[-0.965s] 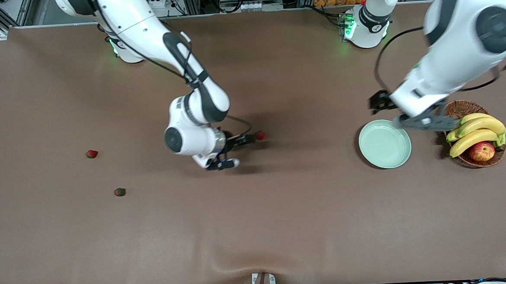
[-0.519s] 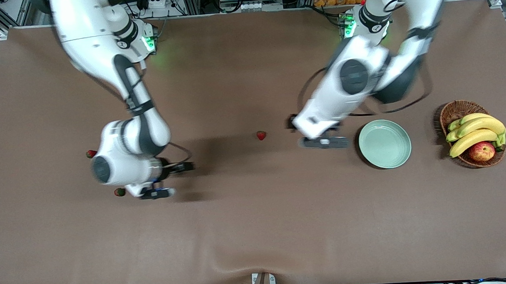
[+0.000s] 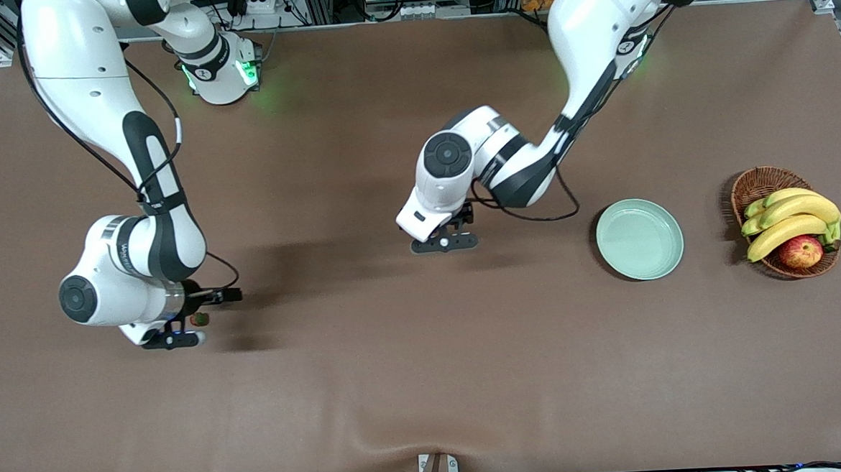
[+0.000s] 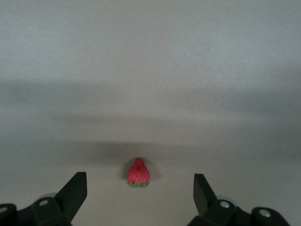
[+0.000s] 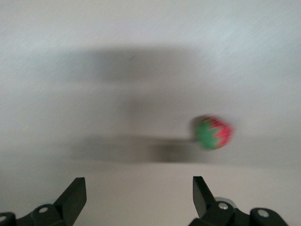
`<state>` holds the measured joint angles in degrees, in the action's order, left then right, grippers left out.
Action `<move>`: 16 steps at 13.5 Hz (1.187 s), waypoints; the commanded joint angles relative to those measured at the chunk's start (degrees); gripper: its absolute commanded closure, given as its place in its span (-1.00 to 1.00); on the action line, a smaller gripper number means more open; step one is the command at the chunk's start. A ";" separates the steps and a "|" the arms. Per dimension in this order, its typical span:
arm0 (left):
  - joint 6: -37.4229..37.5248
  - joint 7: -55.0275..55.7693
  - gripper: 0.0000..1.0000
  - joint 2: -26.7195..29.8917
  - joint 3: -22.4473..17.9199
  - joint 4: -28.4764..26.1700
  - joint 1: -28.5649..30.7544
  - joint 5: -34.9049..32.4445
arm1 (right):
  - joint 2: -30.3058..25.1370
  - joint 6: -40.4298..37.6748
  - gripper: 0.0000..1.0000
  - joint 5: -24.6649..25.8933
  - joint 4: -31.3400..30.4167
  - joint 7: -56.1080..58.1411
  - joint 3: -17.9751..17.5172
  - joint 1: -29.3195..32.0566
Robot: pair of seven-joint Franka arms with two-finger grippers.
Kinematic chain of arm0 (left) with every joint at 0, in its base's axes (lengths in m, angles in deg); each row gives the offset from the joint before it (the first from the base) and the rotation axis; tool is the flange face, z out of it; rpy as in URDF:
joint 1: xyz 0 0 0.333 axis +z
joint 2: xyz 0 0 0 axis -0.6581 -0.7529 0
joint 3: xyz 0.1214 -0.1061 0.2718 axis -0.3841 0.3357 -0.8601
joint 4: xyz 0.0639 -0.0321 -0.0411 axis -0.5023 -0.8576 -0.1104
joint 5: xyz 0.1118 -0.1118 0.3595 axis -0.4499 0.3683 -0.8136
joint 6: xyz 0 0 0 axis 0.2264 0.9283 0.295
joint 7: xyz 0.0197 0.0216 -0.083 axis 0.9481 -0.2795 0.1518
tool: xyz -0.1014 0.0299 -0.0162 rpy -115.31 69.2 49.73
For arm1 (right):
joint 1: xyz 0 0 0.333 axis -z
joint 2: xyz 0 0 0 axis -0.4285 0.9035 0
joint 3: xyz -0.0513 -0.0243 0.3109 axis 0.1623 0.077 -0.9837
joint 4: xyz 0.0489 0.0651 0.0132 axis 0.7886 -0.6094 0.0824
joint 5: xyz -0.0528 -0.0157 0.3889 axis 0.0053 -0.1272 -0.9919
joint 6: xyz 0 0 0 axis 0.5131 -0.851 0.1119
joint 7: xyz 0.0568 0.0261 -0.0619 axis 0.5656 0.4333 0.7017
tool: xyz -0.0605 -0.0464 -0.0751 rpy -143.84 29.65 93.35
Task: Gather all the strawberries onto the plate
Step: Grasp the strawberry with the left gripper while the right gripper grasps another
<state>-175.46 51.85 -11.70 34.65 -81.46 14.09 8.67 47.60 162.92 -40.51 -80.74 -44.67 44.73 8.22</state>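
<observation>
Nothing yet in the round pale mint-green plate (image 3: 639,239); all berries still to collect. Left gripper (image 3: 444,243) open wide, empty, low over one small red strawberry (image 4: 138,173), well apart from the plate toward the right arm's end. Right gripper (image 3: 192,320) open, empty, above another strawberry (image 3: 199,319), farther still from the plate on the brown desk (image 3: 428,379).

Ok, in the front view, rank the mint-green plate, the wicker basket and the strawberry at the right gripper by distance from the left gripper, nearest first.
1. Pale mint-green round plate, toward the left arm's end of the table from the left gripper.
2. Small red strawberry, at the right gripper.
3. Brown woven wicker basket, at the left arm's end.
</observation>
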 commanded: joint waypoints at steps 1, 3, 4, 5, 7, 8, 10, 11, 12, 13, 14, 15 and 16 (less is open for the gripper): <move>-0.34 1.40 -0.98 -2.89 -0.62 1.80 -1.41 -2.93 | -0.34 4.50 -1.00 7.78 -0.60 0.16 -0.89 1.16; -0.34 2.11 -0.80 -4.03 -0.88 1.45 -1.50 -4.60 | 0.45 8.19 -1.00 10.35 -0.69 0.16 -0.89 1.60; -0.34 2.98 -0.76 -4.30 -0.88 0.93 -1.76 -4.69 | 0.98 8.73 -1.00 10.45 -0.69 0.24 -0.89 2.30; -0.34 3.60 -0.65 -4.30 -0.97 0.14 -2.11 -4.87 | 1.42 8.83 -1.00 10.36 -0.60 0.94 -0.89 2.82; -0.34 4.39 -0.63 -4.39 -1.06 -0.74 -2.29 -4.96 | 2.21 10.66 -1.00 10.01 -0.60 1.12 -0.98 3.09; -0.34 4.92 -0.60 -4.30 -1.06 -1.27 -2.38 -4.96 | 2.56 11.28 -1.00 9.92 -0.60 1.12 -0.98 3.09; -0.34 5.71 -0.55 -4.30 -1.06 -1.54 -2.90 -5.05 | 3.09 11.46 -1.00 9.66 -0.60 0.95 -0.98 3.01; -0.34 5.71 -0.46 -4.30 -1.06 -1.63 -2.99 -5.05 | 3.18 11.38 -1.00 9.66 -0.69 0.86 -0.98 3.01; -0.34 5.71 -0.41 -4.39 -1.06 -1.63 -2.99 -5.05 | 3.27 11.38 -0.96 9.66 -0.69 0.77 -1.07 3.01; -0.34 5.71 -0.30 -4.39 -1.06 -1.63 -3.08 -5.05 | 3.70 11.20 -0.86 9.57 -0.78 0.68 -1.07 3.01; -0.34 5.71 -0.12 -4.39 -1.06 -2.06 -3.08 -5.05 | 3.79 11.20 -0.76 9.65 -0.95 0.86 -1.07 2.92; -0.34 5.71 0.09 -4.39 -1.06 -2.50 -2.91 -5.05 | 3.80 10.85 -0.59 9.66 -0.95 0.95 -1.07 3.00; -0.34 5.71 0.36 -4.39 -1.06 -2.50 -2.82 -5.05 | 3.80 10.76 -0.44 9.66 -0.95 0.95 -1.07 3.01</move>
<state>-175.86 55.87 -16.41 34.00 -83.35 11.57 5.26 51.63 173.52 -31.36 -81.24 -44.29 44.42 10.42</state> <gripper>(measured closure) 0.471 0.119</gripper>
